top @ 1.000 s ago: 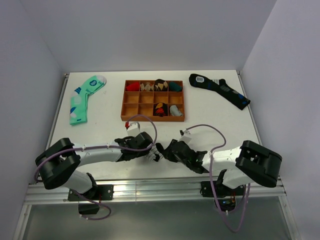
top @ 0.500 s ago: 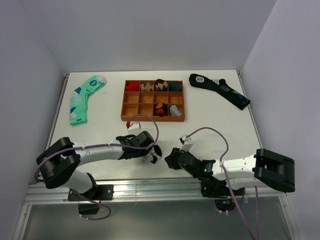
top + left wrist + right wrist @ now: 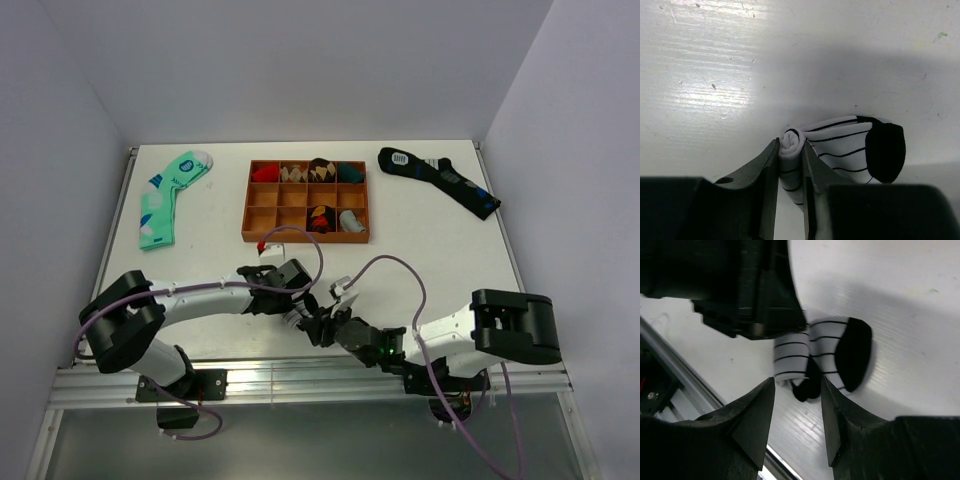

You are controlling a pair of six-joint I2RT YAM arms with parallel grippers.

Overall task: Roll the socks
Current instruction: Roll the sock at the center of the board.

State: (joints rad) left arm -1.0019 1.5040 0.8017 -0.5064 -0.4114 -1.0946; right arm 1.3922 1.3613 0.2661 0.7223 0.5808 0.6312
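Near the front edge of the table (image 3: 200, 262): left gripper (image 3: 790, 151) pinching the striped sock (image 3: 840, 145), right gripper (image 3: 797, 390) spread beside it.

Left jaws are closed on the rolled end of the sock; the flat remainder and its black toe lie on the table to one side. Right jaws stand apart with nothing between them, the sock just beyond their tips, and the left gripper's dark body covers part of the roll there. Well behind sit a wooden compartment tray (image 3: 300, 238), a mint green sock (image 3: 160, 200) and a black sock (image 3: 445, 180).
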